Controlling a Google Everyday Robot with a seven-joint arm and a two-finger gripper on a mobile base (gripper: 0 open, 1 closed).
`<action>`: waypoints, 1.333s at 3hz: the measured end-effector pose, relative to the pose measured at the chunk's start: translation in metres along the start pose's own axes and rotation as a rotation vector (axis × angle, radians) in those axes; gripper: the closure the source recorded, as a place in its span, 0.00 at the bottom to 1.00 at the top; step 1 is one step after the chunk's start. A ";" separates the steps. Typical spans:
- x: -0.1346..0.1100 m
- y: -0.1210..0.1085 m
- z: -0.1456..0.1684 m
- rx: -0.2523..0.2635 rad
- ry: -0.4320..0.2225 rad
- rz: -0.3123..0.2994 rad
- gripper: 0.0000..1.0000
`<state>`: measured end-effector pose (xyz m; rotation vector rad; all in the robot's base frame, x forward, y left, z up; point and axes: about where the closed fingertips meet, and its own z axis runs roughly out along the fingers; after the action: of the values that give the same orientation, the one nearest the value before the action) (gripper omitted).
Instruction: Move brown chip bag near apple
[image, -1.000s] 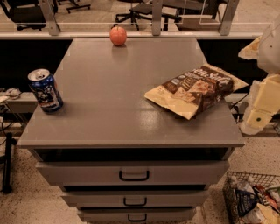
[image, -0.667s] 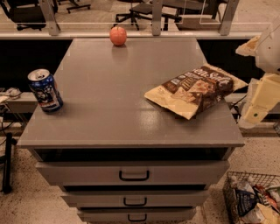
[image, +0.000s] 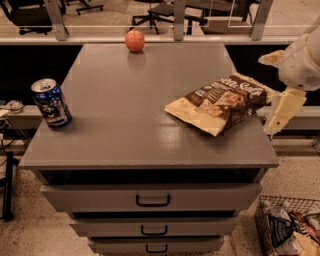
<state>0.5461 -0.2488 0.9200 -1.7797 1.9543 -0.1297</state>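
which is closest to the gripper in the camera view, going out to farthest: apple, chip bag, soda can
From the gripper, at the cabinet's right edge:
1. Brown chip bag, right side of the top, right beside the gripper.
2. Apple, far edge, left of centre.
3. Blue soda can, left edge, across the whole top.

The gripper (image: 278, 85), at the desk's (image: 150, 150) right edge, is a rounded white shell with two flat, pale cream-yellow jaws, the lower one long and blunt-tipped.
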 end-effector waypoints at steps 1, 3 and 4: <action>0.007 -0.015 0.041 -0.031 -0.044 -0.012 0.00; -0.012 -0.026 0.088 -0.077 -0.123 -0.009 0.36; -0.022 -0.036 0.085 -0.057 -0.146 -0.010 0.59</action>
<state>0.6146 -0.2116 0.8662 -1.7833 1.8628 0.0518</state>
